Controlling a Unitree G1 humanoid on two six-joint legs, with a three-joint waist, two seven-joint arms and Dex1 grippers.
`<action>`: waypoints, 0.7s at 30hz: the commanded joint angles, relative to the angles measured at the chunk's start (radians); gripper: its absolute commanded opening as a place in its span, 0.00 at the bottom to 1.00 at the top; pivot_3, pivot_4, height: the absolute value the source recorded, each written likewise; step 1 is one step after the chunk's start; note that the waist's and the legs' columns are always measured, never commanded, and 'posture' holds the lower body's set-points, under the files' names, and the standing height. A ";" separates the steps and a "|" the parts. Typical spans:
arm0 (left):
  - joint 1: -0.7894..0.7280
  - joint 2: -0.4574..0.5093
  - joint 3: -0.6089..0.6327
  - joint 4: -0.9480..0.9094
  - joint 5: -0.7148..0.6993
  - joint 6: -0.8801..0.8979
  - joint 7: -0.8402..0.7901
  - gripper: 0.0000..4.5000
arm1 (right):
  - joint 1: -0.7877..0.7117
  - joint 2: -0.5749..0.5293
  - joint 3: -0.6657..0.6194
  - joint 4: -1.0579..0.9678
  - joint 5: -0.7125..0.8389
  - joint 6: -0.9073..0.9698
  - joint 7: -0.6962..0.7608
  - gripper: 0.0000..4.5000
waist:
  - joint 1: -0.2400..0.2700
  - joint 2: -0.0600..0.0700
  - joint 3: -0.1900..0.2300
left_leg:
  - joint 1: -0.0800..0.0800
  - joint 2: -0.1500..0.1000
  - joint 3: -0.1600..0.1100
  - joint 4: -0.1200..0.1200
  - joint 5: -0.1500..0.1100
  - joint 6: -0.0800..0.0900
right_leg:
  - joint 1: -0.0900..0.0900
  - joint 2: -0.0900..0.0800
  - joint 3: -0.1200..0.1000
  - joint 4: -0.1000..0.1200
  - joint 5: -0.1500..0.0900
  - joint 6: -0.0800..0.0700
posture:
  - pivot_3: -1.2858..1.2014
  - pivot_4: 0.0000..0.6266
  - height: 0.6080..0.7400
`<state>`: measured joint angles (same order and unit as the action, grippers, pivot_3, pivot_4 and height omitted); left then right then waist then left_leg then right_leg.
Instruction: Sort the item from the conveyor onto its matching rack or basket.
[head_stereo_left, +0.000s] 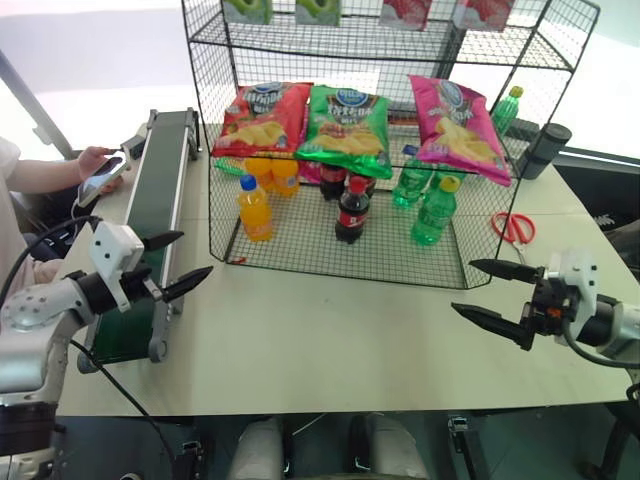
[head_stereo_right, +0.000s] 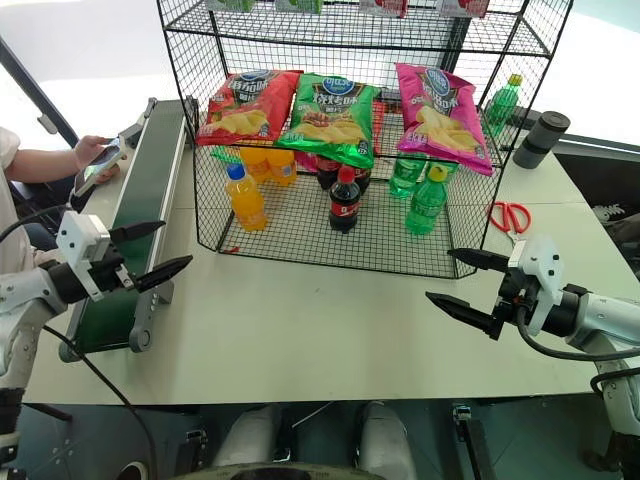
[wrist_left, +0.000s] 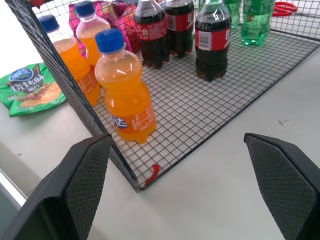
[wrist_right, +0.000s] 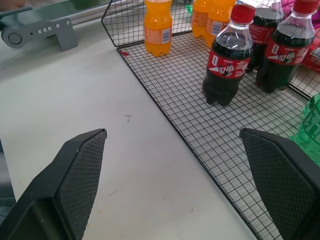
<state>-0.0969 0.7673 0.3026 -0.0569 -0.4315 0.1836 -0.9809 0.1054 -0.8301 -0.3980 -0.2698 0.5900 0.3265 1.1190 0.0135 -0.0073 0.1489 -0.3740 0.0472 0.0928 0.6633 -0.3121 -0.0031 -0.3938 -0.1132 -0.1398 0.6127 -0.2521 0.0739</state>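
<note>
White table (head_stereo_left: 330, 330) | black rack (head_stereo_left: 300, 255) on it | both tools spread, empty

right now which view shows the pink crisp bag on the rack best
The right eye view: the pink crisp bag lies whole on the rack's middle tier, logo showing. The left eye view shows it likewise. The left wrist view catches a pink scrap behind bottles.

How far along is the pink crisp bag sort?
Looks done: the pink crisp bag lies on the rack, middle tier, beside the green bag. In hand: nothing; left tool and right tool are open and empty. Left: the conveyor shows no item.
</note>
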 joint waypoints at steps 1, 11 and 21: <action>-0.015 0.016 0.010 0.009 0.017 -0.040 -0.004 1.00 | -0.011 0.000 -0.007 -0.001 -0.004 -0.027 0.000 0.99 | 0.000 0.000 0.000 | 0.000 0.000 0.000 0.000 0.000 0.000 | 0.000 0.000 0.000 0.000 0.000 0.000 | 0.52 0.24 1.00; -0.032 0.004 -0.011 0.013 0.018 -0.048 0.001 1.00 | 0.000 0.003 -0.008 -0.001 -0.022 -0.046 -0.003 0.99 | 0.000 0.000 0.000 | 0.000 0.000 0.000 0.000 0.000 0.000 | 0.000 0.000 0.000 0.000 0.000 0.000 | 0.52 0.24 1.00; -0.062 -0.005 -0.039 0.031 0.025 -0.056 -0.003 1.00 | 0.011 0.008 -0.012 -0.006 -0.024 -0.051 -0.010 0.99 | 0.000 0.000 0.000 | 0.000 0.000 0.000 0.000 0.000 0.000 | 0.000 0.000 0.000 0.000 0.000 0.000 | 0.52 0.24 1.00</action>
<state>-0.1414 0.7623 0.2560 -0.0232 -0.4046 0.1432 -0.9817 0.1166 -0.8243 -0.3959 -0.2603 0.5620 0.2955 1.1119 0.0131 -0.0073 0.1489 -0.3737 0.0471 0.0929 0.6634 -0.3121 -0.0032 -0.3935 -0.1131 -0.1399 0.6130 -0.2520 0.0740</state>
